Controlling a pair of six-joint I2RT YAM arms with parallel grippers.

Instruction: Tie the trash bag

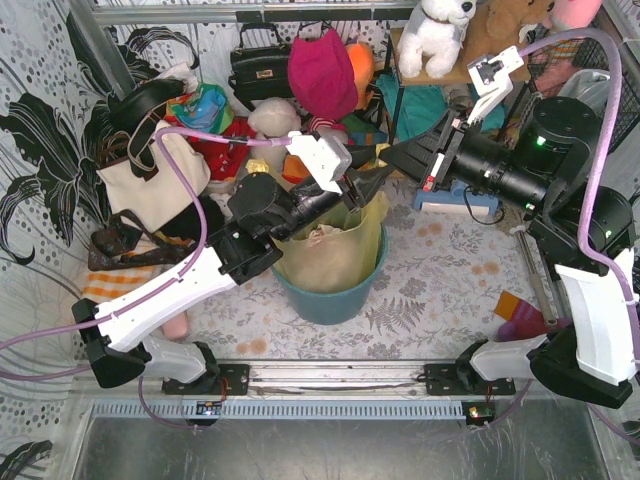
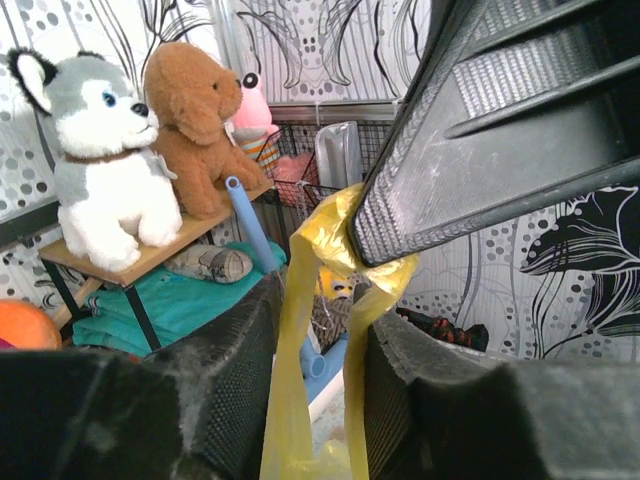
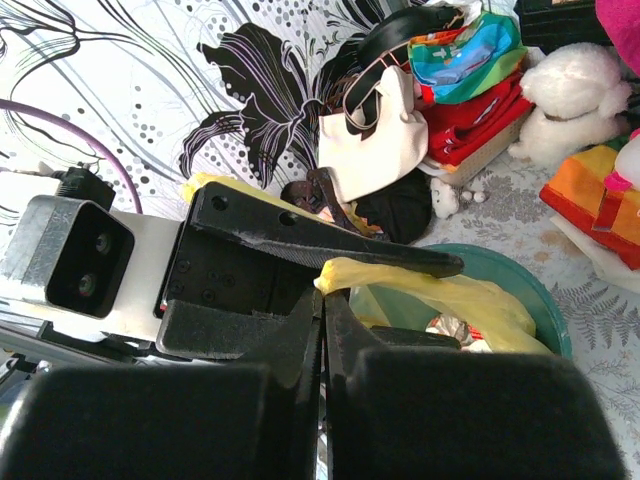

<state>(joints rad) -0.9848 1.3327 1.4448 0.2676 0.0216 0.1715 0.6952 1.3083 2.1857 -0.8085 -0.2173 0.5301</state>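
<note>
Trash bag (image 1: 335, 250) pinched by right gripper (image 3: 322, 295), left gripper (image 2: 320, 300) straddling it, arms outstretched

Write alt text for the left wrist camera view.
A twisted strip of the yellow trash bag runs up between the two parted black fingers of the left gripper to the tip of the right gripper, where its end is bunched. Behind, a toy husky and a brown toy dog sit on a wooden shelf.

Teal bin (image 1: 330, 300) mid-table; husky plush (image 2: 105, 170) beside brown plush (image 2: 200, 120) on wooden shelf (image 2: 200, 226).
</note>
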